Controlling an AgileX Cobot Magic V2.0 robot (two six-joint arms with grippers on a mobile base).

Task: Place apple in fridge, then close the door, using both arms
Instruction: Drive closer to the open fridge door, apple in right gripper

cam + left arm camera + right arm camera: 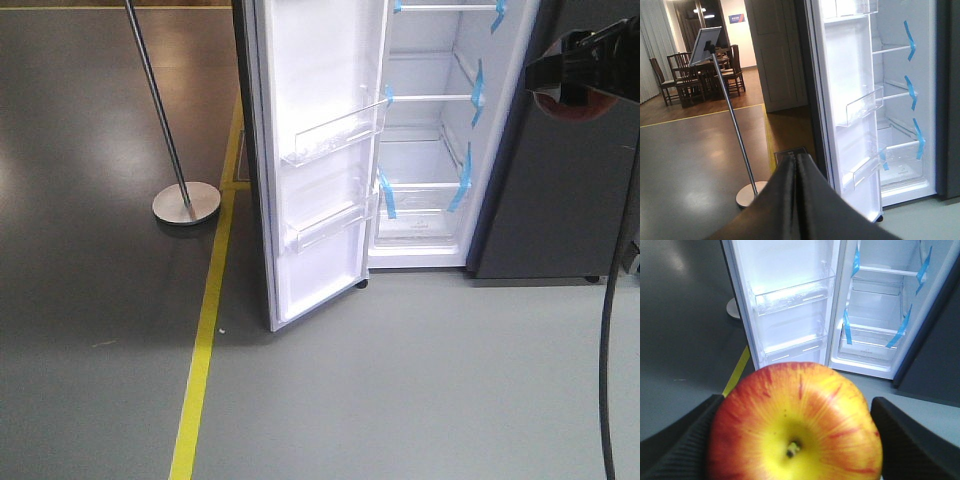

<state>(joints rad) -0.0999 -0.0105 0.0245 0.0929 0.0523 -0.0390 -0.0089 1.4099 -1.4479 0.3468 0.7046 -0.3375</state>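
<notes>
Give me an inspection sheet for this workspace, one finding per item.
Surface: grey floor with a yellow line.
Job's things: apple held by the right gripper; fridge open, visible shelves bare; door swung wide.
Clutter: nothing seen.
Grippers: left gripper shut, empty; right gripper shut on the apple.
Cables: black cable hangs at the right of the front view.
Surroundings: pole stand left of the door; chairs farther back.
</notes>
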